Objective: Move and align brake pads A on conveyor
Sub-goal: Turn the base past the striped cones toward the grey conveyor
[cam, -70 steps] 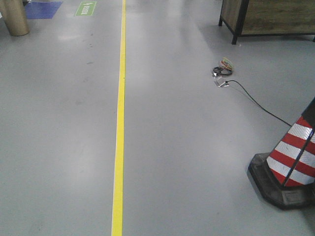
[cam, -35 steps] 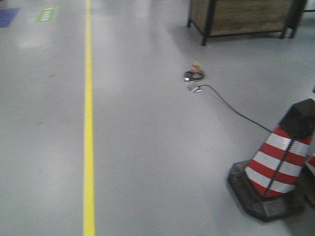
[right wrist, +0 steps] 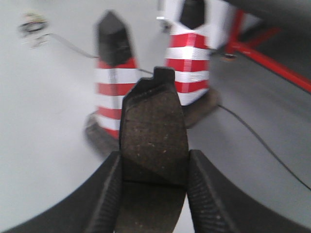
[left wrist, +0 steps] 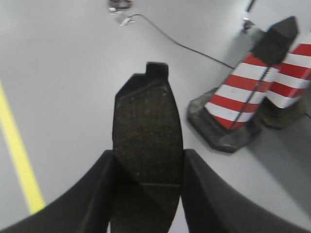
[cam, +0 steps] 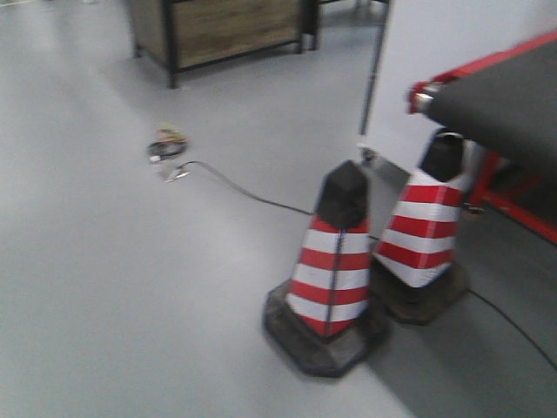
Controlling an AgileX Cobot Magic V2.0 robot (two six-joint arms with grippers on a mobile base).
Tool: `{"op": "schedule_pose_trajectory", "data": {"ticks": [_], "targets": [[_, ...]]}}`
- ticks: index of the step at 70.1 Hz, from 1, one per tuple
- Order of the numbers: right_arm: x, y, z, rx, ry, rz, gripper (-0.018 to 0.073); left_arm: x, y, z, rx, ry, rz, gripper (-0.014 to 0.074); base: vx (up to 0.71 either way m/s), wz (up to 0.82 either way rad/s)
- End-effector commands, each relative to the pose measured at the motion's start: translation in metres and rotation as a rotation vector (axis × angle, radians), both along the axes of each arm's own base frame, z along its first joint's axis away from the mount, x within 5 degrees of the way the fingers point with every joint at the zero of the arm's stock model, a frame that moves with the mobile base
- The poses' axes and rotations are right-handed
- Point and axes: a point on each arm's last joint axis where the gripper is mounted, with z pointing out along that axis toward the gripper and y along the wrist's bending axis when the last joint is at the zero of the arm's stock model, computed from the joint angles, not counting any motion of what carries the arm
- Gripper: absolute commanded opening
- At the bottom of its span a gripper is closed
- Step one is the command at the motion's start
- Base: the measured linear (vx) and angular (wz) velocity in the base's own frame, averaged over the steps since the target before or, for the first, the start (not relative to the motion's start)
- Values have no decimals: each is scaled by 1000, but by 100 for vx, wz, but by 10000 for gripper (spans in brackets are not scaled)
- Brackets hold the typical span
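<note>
The left claw (left wrist: 148, 167) is clamped on a brake pad (left wrist: 147, 141), its two black fingers pressed against the pad's long sides. The pad stands lengthwise out from the fingers, its dark speckled face up, a thin cross groove just above the grip and a small tab at its far tip. Below it lies the grey floor (left wrist: 68, 73), with a yellow line (left wrist: 18, 155) running near the left edge of the view.

The right claw (right wrist: 154, 172) is likewise closed around a second brake pad (right wrist: 154, 131), held the same way, with its groove low between the fingers and its tab pointing away.

In the front view, two red-and-white striped cones (cam: 331, 261) with black tops and black bases stand touching side by side on the floor. Just behind the further cone is the corner of the conveyor (cam: 505, 104), a matte dark belt with a red strip along its edge on a red frame. A thin black cable (cam: 235, 187) trails across the floor from a small coiled bundle towards the cones. A wooden crate on a black frame (cam: 226, 26) stands at the far side of the floor.
</note>
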Motion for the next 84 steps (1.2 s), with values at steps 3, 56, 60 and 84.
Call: {"op": "schedule_pose_trajectory", "data": {"ticks": [3, 56, 60, 84], "targets": [[5, 0, 15, -25, -103, 11, -7, 4, -1, 15, -2, -101, -12, -6, 23, -87], [5, 0, 15, -25, -103, 11, -7, 4, -1, 15, -2, -101, -12, -6, 21, -75], [5, 0, 15, -25, -103, 11, -7, 4, -1, 15, -2, -101, -12, -6, 21, -66], [5, 0, 15, -25, -101, 11, -7, 4, -1, 15, -2, -101, -12, -6, 24, -59]]}}
